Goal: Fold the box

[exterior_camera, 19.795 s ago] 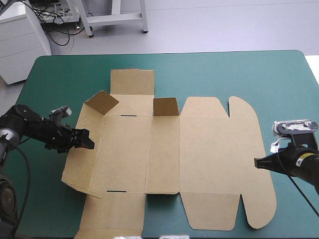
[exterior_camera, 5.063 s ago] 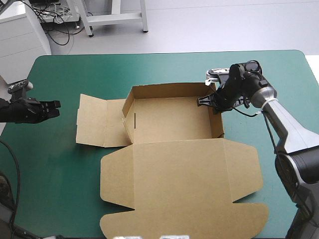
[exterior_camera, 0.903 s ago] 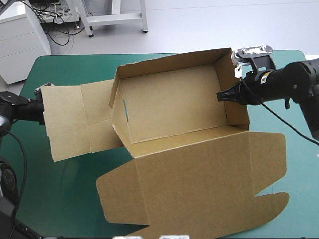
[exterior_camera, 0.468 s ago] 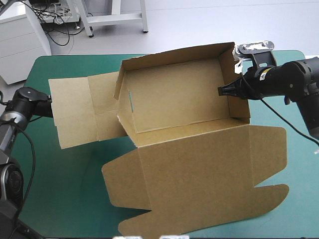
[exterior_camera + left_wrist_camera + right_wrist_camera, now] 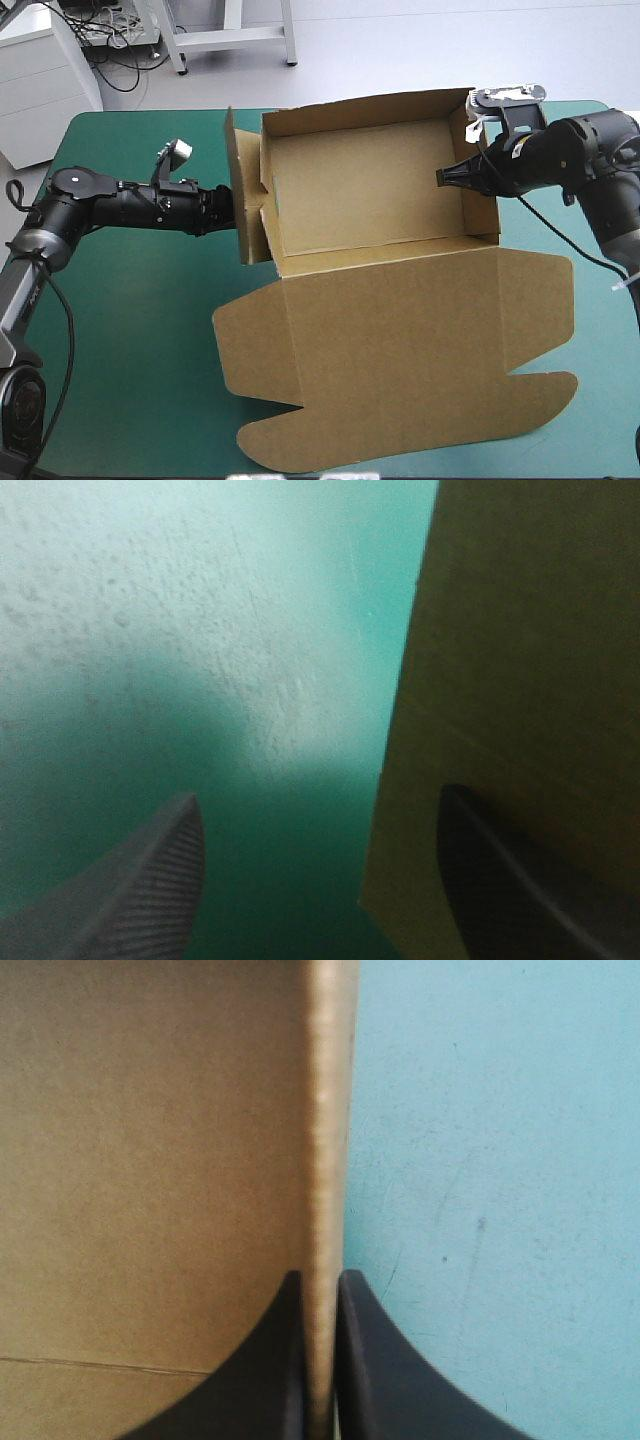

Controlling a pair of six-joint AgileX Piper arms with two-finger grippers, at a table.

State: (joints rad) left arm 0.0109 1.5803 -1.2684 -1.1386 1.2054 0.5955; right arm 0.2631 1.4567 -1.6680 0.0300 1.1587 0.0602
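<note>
The box (image 5: 370, 200) had its walls up, lid (image 5: 400, 350) spread out. The right tool (image 5: 443, 178) clenched the right wall (image 5: 482, 170); the left tool (image 5: 228, 205), released, met the raised left flap (image 5: 245, 195), seemingly not yet tucked.

The teal-green cover (image 5: 130, 330) lies smooth and flat, with what may be faint specks up close.

Black arms (image 5: 120, 205) carry grey lower links (image 5: 612, 222) and a ribbed left gripper (image 5: 320, 795).

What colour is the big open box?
The box is plain brown, unprinted; the high view shows it best.
</note>
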